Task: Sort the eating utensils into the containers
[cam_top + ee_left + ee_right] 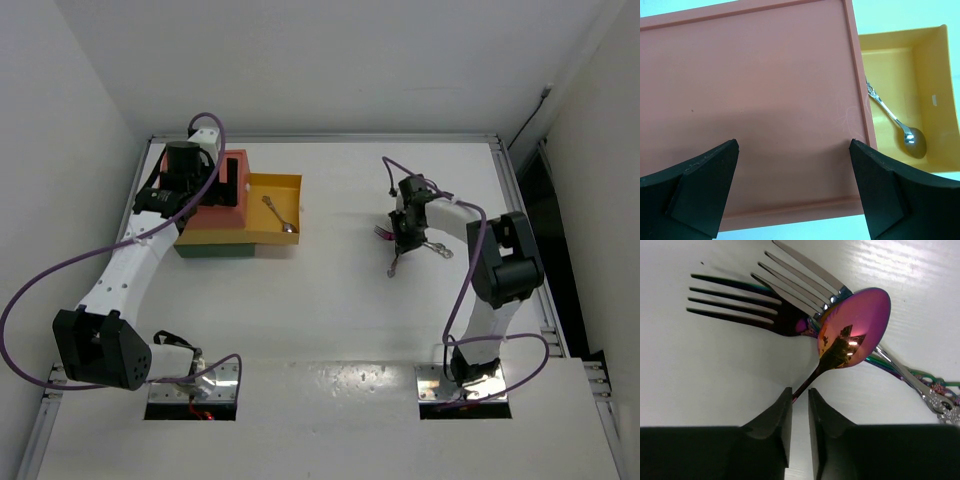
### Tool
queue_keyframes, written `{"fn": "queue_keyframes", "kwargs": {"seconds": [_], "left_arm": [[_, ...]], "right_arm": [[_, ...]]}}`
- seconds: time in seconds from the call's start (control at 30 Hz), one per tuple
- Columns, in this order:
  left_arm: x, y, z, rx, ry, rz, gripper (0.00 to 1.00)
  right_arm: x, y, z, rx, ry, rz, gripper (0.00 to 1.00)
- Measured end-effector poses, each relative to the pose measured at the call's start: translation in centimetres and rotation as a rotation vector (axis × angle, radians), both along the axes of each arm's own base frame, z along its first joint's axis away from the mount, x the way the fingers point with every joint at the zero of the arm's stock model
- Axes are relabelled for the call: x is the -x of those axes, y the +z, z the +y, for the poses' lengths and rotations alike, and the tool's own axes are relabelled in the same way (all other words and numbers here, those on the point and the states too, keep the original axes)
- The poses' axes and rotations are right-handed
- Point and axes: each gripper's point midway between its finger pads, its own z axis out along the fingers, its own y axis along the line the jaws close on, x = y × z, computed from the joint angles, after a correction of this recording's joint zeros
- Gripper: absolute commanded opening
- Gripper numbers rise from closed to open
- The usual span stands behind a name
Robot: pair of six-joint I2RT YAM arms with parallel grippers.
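About to pinch the handle of the pink spoon, the right gripper has its fingers nearly closed; far left, the left gripper hovers wide open and empty over the red-orange drawer.

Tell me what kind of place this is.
Probably a robot test cell in a lab: plain white walls box in a white table, and a cabled left arm and right arm are bolted at its near edge.

Overhead rear view; close downward wrist views; yellow drawer shared.
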Motion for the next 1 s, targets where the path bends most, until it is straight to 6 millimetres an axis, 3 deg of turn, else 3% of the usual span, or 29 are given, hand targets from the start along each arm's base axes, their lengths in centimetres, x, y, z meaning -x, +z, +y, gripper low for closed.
{"fn": "queue_keyframes", "kwargs": {"seconds": [0.1, 0.3, 0.43, 0.6, 0.83, 0.93, 1.0], "left_arm": [[0.0, 0.0, 0.0, 0.000, 0.000, 0.000, 1.00], [0.0, 0.0, 0.0, 0.000, 0.000, 0.000, 1.00], [0.0, 0.0, 0.0, 0.001, -0.001, 0.000, 1.00], [0.0, 0.0, 0.0, 0.001, -0.001, 0.000, 1.00], [0.0, 0.0, 0.0, 0.001, 0.000, 0.000, 1.00], [0.0, 0.0, 0.0, 0.001, -0.001, -0.001, 1.00], [0.0, 0.0, 0.0, 0.002, -0.001, -0.001, 1.00]], "right_arm": [[0.6, -0.1, -0.4, 0.017, 0.017, 0.018, 0.37], [1.8, -0.3, -0.7, 0.030, 0.019, 0.065, 0.37], [1.8, -0.5, -0.7, 0.033, 0.014, 0.072, 0.28], [1.6, -0.6, -0.6, 0.030, 0.001, 0.079, 0.00], [2.0, -0.5, -0.1, -0.014, 0.007, 0.065, 0.00], [4.6, 0.3, 0.0, -0.060, 0.036, 0.063, 0.00], [6.1, 2.0, 0.2, -0.095, 0.066, 0.036, 0.00]]}}
